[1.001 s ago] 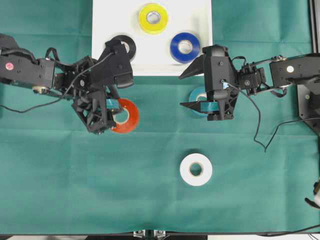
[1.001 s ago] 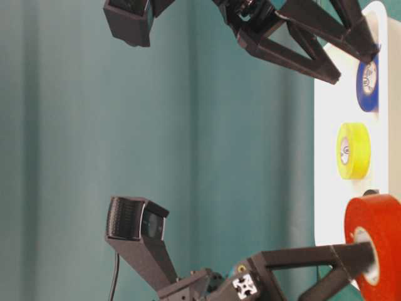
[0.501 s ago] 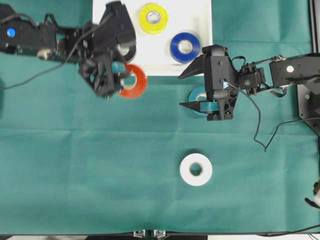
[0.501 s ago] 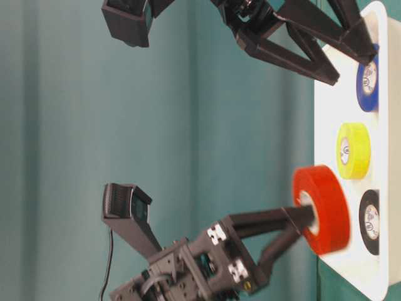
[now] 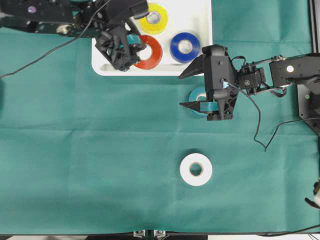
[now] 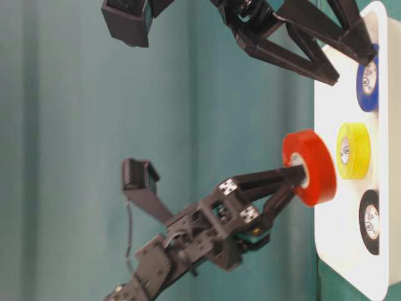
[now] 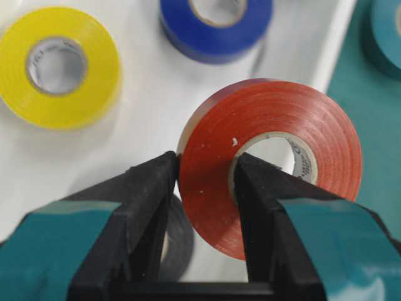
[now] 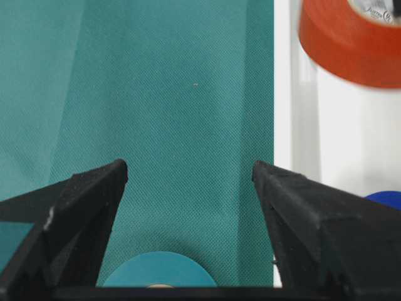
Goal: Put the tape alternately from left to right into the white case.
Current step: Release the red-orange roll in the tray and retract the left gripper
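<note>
Your left gripper (image 5: 131,46) is clamped on the red-orange roll (image 5: 148,51), one finger through its pale core and the other on the outer face, and it holds the roll above the white case (image 5: 200,15), clear of the floor in the table-level view. From overhead the roll hangs over the middle of the case near its front rim, between the yellow roll (image 5: 153,18) farther back and the blue roll (image 5: 184,47) toward the right front corner. The black roll (image 6: 369,221) lies in the left part of the case, mostly hidden under your left arm from above. Your right gripper (image 5: 192,87) has its jaws spread wide and holds nothing; it sits over the green cloth (image 5: 100,150) just in front of the case's right front corner, with the teal roll (image 5: 200,101) on the cloth beneath it. The white roll (image 5: 196,169) lies alone on the cloth, well apart from the case, toward the front edge of the tabletop.
</note>
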You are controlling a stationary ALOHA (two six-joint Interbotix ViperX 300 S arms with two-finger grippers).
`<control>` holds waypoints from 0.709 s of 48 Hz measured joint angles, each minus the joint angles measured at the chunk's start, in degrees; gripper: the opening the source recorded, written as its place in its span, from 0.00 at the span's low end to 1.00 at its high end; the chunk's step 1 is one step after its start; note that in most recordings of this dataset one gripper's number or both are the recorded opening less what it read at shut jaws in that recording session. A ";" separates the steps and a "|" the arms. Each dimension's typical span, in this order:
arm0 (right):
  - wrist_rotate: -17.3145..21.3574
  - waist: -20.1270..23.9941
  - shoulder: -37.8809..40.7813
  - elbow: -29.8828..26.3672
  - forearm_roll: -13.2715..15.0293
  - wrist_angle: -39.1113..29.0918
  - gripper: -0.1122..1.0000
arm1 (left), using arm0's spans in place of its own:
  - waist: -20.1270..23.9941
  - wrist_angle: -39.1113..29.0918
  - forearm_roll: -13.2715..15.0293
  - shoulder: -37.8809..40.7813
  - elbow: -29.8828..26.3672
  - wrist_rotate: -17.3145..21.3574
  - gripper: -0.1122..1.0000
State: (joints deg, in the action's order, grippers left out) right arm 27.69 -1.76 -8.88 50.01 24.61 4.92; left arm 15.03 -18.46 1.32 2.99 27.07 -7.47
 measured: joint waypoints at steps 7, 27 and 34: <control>0.00 0.00 -0.09 0.00 0.00 0.00 0.87 | 1.76 1.23 0.09 3.16 -1.14 0.26 0.08; 0.00 0.09 0.00 0.00 -0.09 0.26 0.87 | 2.81 1.93 0.00 8.00 -3.34 1.05 0.08; 0.00 0.00 0.00 0.00 0.00 0.35 0.87 | 2.81 1.93 0.00 8.26 -3.34 3.60 0.08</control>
State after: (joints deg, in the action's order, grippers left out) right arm 27.69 -1.76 -8.88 50.01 24.61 5.27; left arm 17.84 -16.52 1.32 11.25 23.73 -3.87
